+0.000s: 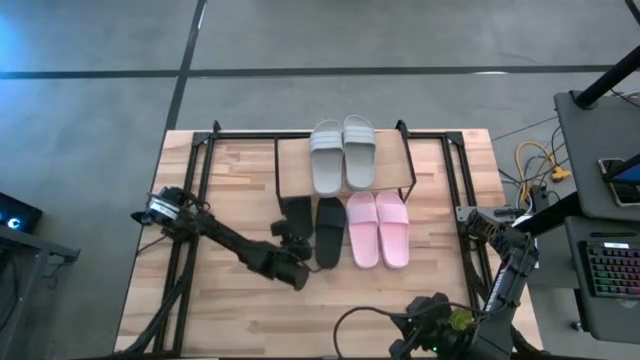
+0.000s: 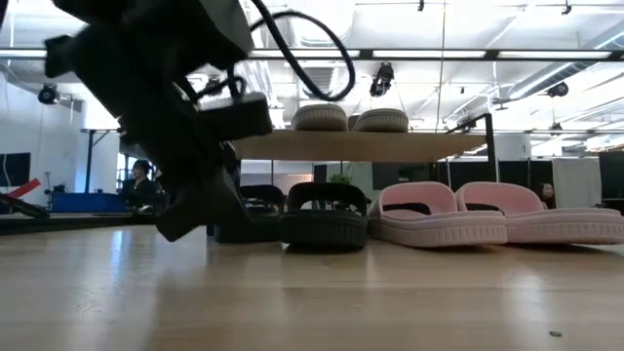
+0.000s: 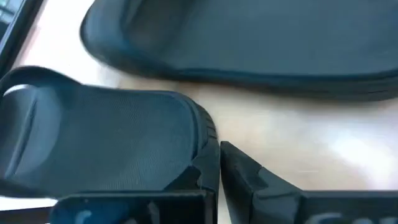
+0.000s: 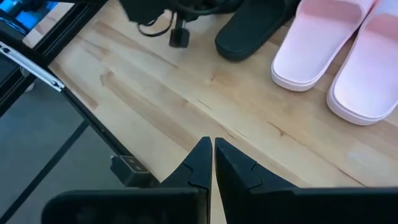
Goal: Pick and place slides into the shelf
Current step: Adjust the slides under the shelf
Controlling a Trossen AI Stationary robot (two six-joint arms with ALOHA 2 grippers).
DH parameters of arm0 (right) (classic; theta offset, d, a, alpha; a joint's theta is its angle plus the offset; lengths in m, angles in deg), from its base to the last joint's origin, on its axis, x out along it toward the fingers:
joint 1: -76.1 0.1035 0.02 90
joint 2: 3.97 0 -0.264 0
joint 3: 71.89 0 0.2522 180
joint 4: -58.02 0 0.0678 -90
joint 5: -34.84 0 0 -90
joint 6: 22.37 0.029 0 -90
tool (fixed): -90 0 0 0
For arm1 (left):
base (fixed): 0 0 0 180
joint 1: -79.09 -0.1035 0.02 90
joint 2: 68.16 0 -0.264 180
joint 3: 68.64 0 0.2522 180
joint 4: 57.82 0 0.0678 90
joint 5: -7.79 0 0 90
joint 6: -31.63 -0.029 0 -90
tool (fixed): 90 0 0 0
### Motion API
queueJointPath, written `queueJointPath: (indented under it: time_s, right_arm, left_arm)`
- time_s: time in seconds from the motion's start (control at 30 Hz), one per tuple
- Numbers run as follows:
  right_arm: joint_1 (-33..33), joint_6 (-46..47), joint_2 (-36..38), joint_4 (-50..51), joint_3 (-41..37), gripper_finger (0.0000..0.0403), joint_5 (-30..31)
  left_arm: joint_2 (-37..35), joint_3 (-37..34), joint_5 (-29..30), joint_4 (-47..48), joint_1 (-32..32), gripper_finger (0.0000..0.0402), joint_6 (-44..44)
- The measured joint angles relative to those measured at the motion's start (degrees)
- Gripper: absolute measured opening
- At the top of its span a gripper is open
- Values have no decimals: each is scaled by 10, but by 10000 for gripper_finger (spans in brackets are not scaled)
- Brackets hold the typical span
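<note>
The shelf [image 1: 385,165] stands at the table's far middle, with the pale grey-green pair [image 1: 343,152] on its plank top. On the table before it lie two black slides [image 1: 297,215] [image 1: 330,232] and the pink pair [image 1: 378,228], soles down. My left gripper [image 3: 219,163] is shut, low over the table at the heel end of the left black slide [image 3: 106,143]; the other black slide [image 3: 249,43] lies just beyond. My right gripper [image 4: 213,148] is shut and hangs over the table's near right part, apart from every slide. My left gripper comes aslant from the table's left side, its shut fingers [image 3: 202,174] right beside the heel rim [image 3: 200,127] of the left black slide, which lies flat on the table. Whether the finger's outer side touches the rim, I cannot tell.
A large black metal frame [image 1: 200,170] runs around the table's edges and the shelf. Bare wood [image 1: 350,300] lies near the slides' heels. Cables [image 1: 535,160] and a keyboard [image 1: 610,270] sit off the table's right side. People show in the room behind.
</note>
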Motion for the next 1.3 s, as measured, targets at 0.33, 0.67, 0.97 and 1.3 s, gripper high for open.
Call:
queueJointPath:
  time_s: [0.33,0.67,0.97,1.3]
  right_arm:
    - [4,-22,0,0,-1,13,0]
    - [4,-55,0,0,-3,13,-9]
    - [9,-59,0,0,-5,13,-9]
    - [21,-41,0,0,-13,13,-20]
  left_arm:
    - [-52,26,-2,12,33,0,2]
    - [-36,35,-180,-205,85,0,-43]
    - [12,61,-168,-202,66,0,-48]
    - [63,85,-130,-204,17,0,-50]
